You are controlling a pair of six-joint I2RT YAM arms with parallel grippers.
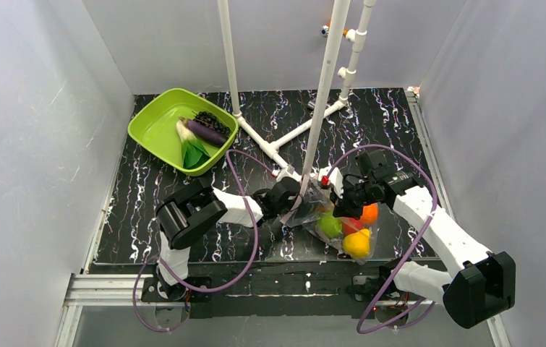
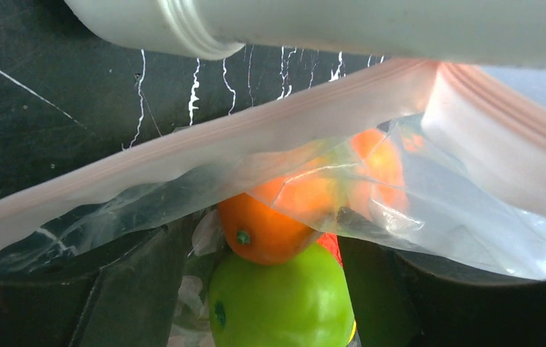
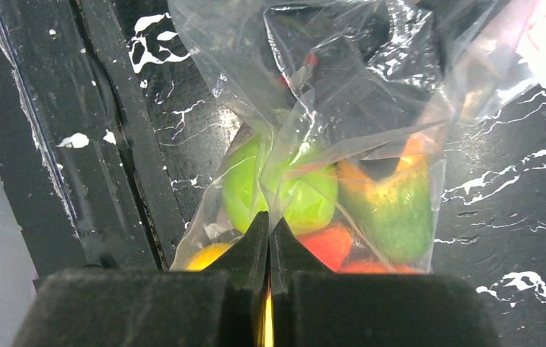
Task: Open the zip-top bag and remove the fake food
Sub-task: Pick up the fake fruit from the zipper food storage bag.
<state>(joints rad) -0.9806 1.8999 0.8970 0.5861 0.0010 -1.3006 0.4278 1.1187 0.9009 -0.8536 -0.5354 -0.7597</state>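
The clear zip-top bag (image 1: pixel 327 217) lies near the front table edge, between my grippers. It holds a green apple (image 1: pixel 330 225), a yellow lemon (image 1: pixel 357 243) and an orange (image 1: pixel 369 213). My left gripper (image 1: pixel 293 202) is at the bag's mouth with its jaws spread wide. In the left wrist view (image 2: pixel 277 278) the pink zip strip (image 2: pixel 183 155) gapes, with an orange (image 2: pixel 270 220) and the apple (image 2: pixel 280 300) showing between the fingers. My right gripper (image 1: pixel 343 204) is shut on a fold of the bag film (image 3: pixel 342 87), just above the apple (image 3: pixel 291 191).
A lime-green tray (image 1: pixel 155 119) at the back left holds a purple eggplant (image 1: pixel 206 132), dark grapes (image 1: pixel 212 119) and a leafy vegetable (image 1: pixel 192 150). A white pipe frame (image 1: pixel 324 94) stands behind the bag, and one pipe (image 2: pixel 327 29) runs just above the left gripper.
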